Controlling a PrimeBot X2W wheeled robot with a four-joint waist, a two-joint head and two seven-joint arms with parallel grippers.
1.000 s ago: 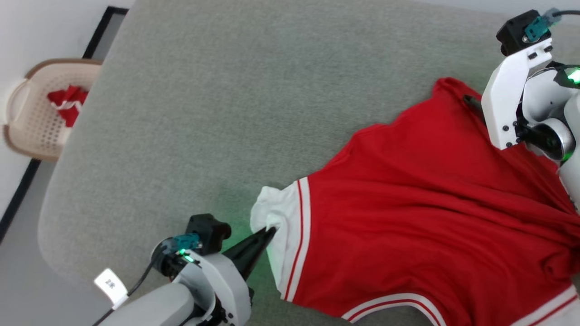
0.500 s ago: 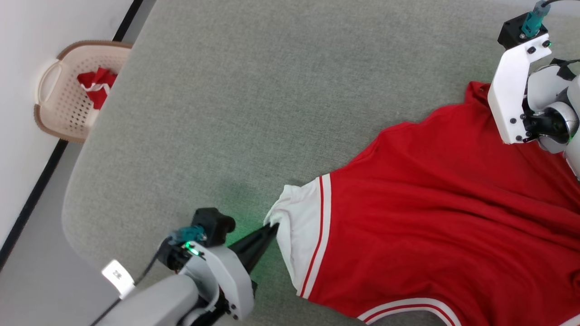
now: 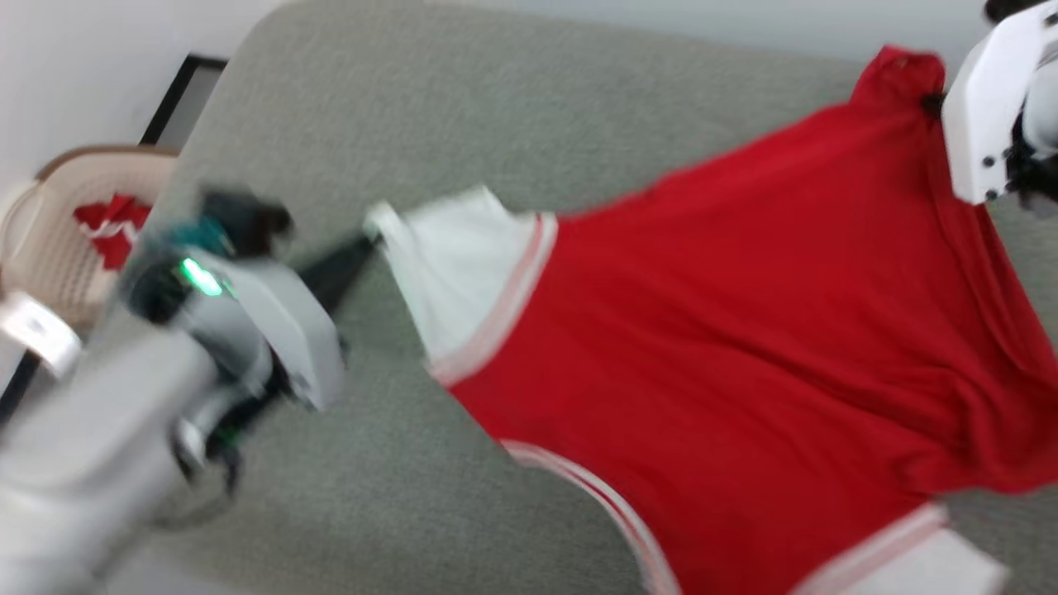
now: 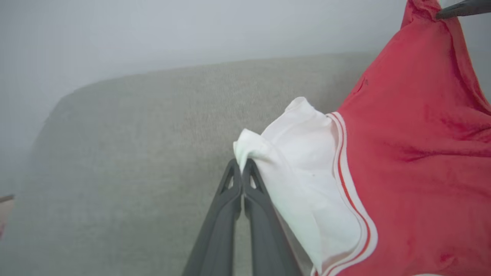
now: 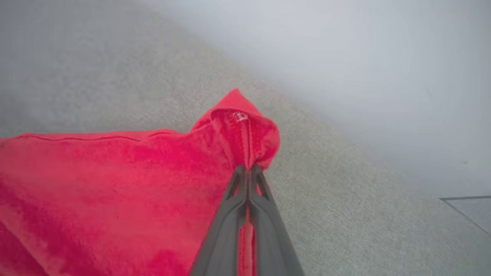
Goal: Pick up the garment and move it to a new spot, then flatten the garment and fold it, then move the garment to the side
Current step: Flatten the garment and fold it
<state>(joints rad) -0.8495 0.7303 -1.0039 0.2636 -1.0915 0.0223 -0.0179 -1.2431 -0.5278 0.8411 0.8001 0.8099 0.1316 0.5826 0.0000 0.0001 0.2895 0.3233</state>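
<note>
Head view is motion-blurred. Garment (image 3: 744, 314) spans centre to right of frame, plain red side up, stretched between both grippers over the grey padded surface (image 3: 397, 124). Left gripper (image 4: 241, 168) is clamped on the tip of the white sleeve (image 4: 299, 153), centre of the left wrist view, cloth pinched at the fingertips. Right gripper (image 5: 248, 170) is clamped on a bunched red corner, centre of the right wrist view; that corner sits upper right in the head view. Both held ends are raised; can't tell how much of the rest lies on the surface. Beige basket (image 3: 50, 240) at left edge, red cloth (image 3: 111, 227) inside.
</note>
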